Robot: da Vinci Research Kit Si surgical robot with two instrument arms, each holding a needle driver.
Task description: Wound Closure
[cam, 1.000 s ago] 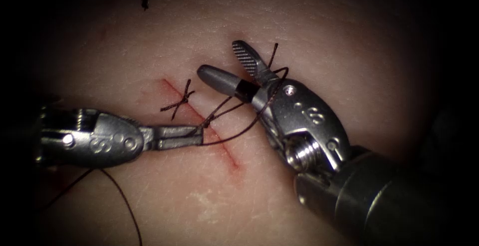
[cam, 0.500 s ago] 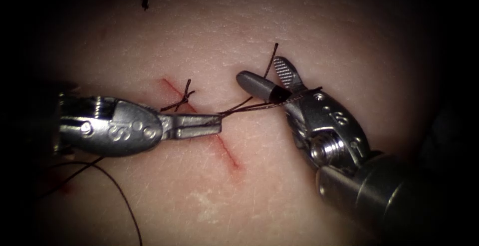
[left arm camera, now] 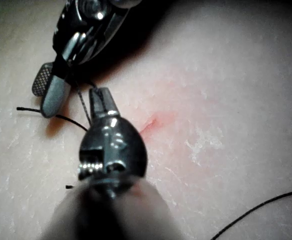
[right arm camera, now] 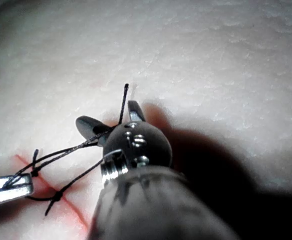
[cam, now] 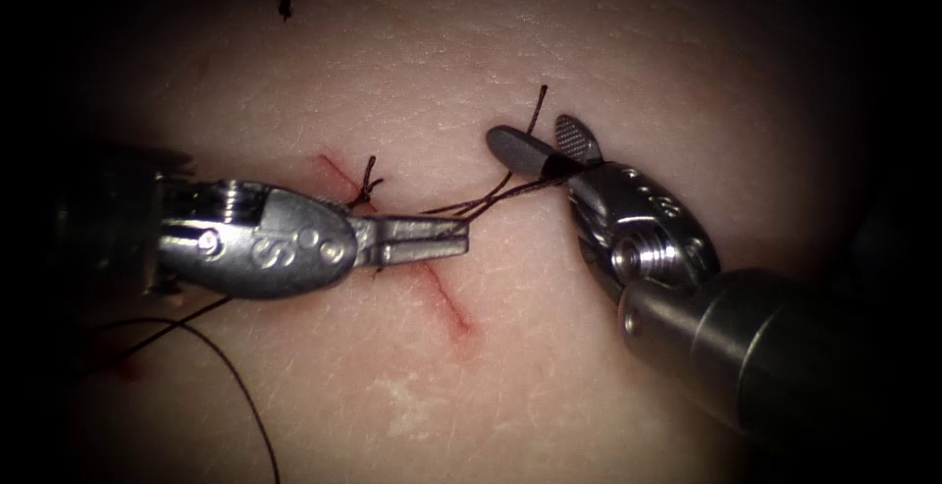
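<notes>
Status:
- Left steel needle driver [cam: 461, 234] comes in from frame left and lies across the thin red cut [cam: 446, 302]. Its tips sit just right of the cut line. Jaws clenched on the dark braided thread [cam: 491, 199]; the left wrist view [left arm camera: 99, 102] agrees.
- Right steel needle driver [cam: 535, 133] is right of centre, on the right side of the cut. Jaws spread in a V, gripping nothing. The thread crosses the base of the jaws and looks wrapped there. A short dark thread tail [cam: 538, 106] stands up between them, also seen in the right wrist view [right arm camera: 124, 97].
- A tied stitch with short cut ends [cam: 365, 188] sits on the upper part of the cut, just above the left tool.
- A slack run of thread [cam: 240, 376] trails out at lower left, over the pale pork tissue [cam: 589, 42].
- Needle: can't tell where it is. Neither tool has it.

My read is knot work, with the strand between the tools nearly taut. To do it well:
- Keep the left grip firm and low so the wrap stays on the right tool.
- Make sure the right jaws bite the tail itself, not the wrap.
- Keep tension level with the tissue. Pulling upward risks tearing the bite or loosening the tied stitch.
- Watch that the slack run doesn't snag under the left shaft.
</notes>
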